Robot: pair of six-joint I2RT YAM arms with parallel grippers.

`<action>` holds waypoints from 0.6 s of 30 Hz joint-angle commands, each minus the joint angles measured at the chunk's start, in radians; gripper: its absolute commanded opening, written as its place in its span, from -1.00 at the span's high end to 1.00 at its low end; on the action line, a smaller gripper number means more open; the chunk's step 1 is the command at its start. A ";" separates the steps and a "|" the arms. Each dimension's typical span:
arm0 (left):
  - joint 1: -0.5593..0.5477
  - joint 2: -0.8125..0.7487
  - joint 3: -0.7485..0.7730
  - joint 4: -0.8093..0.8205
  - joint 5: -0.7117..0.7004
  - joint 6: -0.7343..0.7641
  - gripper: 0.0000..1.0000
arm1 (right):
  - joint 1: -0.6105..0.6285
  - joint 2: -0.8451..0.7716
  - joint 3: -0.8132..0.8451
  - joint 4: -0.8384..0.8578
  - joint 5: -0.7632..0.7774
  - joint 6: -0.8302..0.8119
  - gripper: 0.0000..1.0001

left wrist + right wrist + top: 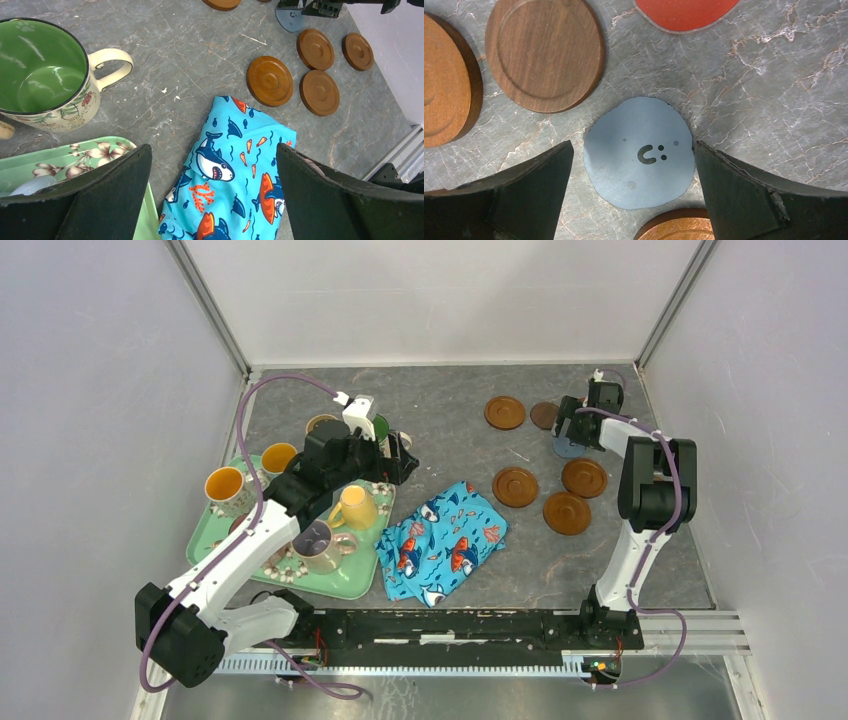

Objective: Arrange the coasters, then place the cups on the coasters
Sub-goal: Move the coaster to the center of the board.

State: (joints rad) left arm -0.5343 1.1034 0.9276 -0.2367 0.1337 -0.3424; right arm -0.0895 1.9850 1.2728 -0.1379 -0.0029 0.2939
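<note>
Left of the shark cloth (447, 540), most cups (352, 507) sit on the green tray (345, 585), not yet needed, so your left tool (212, 150) hangs wide open and empty beyond the cloth's left corner. Right of the cloth lie the brown coasters (566, 512), loosely scattered. Farther right, your right tool (633, 150), open, straddles the blue-grey coaster (624, 180), likely to grip it.

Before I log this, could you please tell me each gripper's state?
Left gripper: open, holding nothing.
Right gripper: open, straddling the blue-grey coaster, not gripping it.
</note>
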 commanded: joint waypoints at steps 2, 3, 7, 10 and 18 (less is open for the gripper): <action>0.003 0.001 0.010 0.022 0.017 0.053 -0.99 | 0.016 -0.044 -0.011 -0.020 0.075 -0.017 -0.96; 0.001 0.001 0.010 0.022 0.017 0.054 -0.99 | 0.021 -0.045 -0.005 -0.031 0.092 -0.028 -0.96; 0.003 0.003 0.010 0.021 0.018 0.053 -0.99 | 0.058 -0.061 0.003 -0.056 0.204 -0.088 -0.96; 0.003 0.003 0.010 0.022 0.018 0.052 -0.99 | 0.084 -0.069 0.000 -0.064 0.282 -0.131 -0.96; 0.002 0.004 0.008 0.021 0.017 0.052 -0.99 | 0.127 -0.067 -0.013 -0.061 0.324 -0.157 -0.96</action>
State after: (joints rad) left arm -0.5343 1.1034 0.9276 -0.2367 0.1341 -0.3424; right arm 0.0341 1.9625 1.2701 -0.2047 0.2687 0.1680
